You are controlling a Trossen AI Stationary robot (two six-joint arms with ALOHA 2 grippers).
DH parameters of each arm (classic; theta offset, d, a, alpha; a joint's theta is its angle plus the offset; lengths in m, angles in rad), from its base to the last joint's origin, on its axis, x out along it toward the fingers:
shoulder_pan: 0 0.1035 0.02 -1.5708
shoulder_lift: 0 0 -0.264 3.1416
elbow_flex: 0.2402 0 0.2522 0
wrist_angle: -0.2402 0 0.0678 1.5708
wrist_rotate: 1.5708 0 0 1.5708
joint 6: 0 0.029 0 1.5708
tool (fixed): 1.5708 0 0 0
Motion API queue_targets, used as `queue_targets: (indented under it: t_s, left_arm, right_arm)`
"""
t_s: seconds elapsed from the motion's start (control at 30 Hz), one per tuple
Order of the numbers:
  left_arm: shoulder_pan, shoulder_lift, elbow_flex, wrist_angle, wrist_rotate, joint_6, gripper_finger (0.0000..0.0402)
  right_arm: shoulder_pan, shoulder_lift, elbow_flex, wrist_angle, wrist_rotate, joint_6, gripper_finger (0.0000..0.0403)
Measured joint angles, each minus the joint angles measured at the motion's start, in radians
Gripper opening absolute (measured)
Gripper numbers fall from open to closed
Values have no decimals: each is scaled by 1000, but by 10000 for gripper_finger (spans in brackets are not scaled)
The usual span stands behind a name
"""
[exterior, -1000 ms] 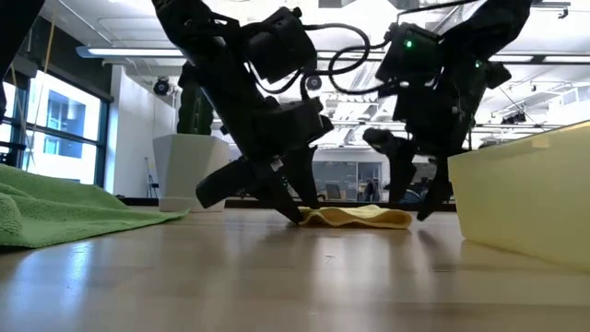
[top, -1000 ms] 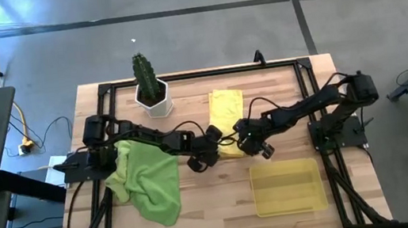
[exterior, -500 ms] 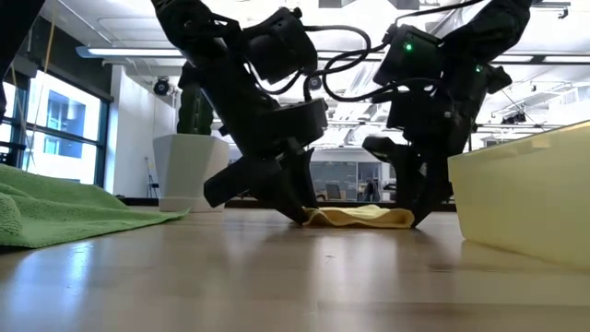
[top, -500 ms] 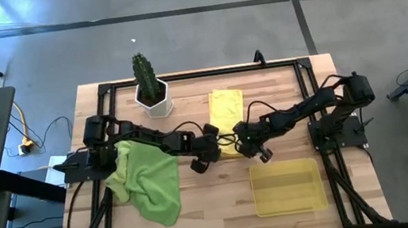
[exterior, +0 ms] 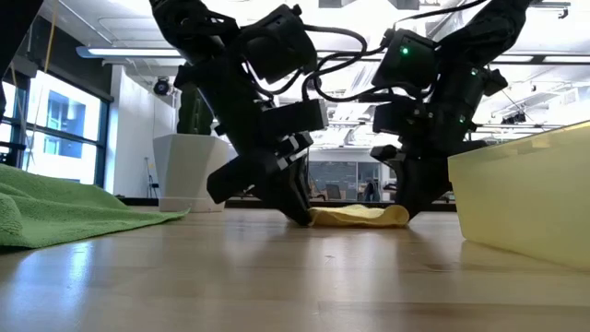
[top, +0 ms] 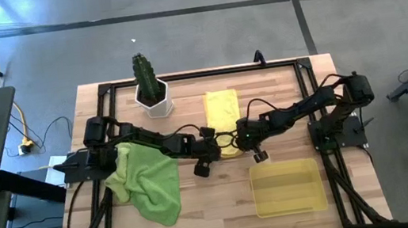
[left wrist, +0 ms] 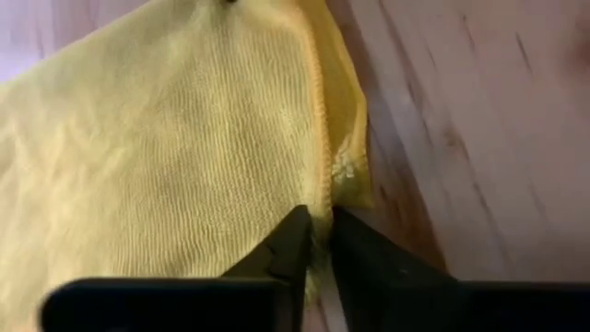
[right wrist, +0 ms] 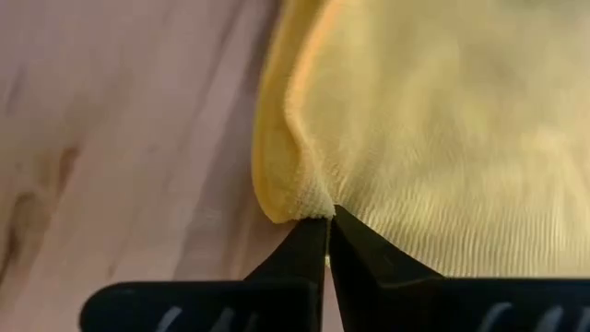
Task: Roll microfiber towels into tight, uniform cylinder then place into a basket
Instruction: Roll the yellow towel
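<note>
Yellow towel (top: 222, 115) lies flat mid-worktop, both claws, left claw (left wrist: 318, 242) and right claw (right wrist: 328, 235), pinched tight on its near corners. Nothing is rolled yet; the basket (top: 287, 188) sits empty.

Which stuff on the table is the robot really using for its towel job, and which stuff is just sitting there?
For the job:
- yellow towel, pinched at its near corners by the left gripper and the right gripper
- green towels, waiting in a heap
- yellow basket

Just sitting there:
- cactus in its white pot
</note>
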Motion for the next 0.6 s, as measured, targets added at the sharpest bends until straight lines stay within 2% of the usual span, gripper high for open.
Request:
queue_targets:
  t_s: [0.1, 0.33, 0.6]
  left_arm:
    - [9, 0, 0, 1, 42, -98, 6]
    - [34, -4, 0, 7, 119, -364, 13]
    - [66, -22, -1, 0, 210, -534, 6]
  right_arm:
    - [-24, 0, 0, -1, -30, 52, 1]
    - [-89, 0, 0, 0, -205, 173, 1]
    - [-143, -2, 0, -3, -298, 275, 0]
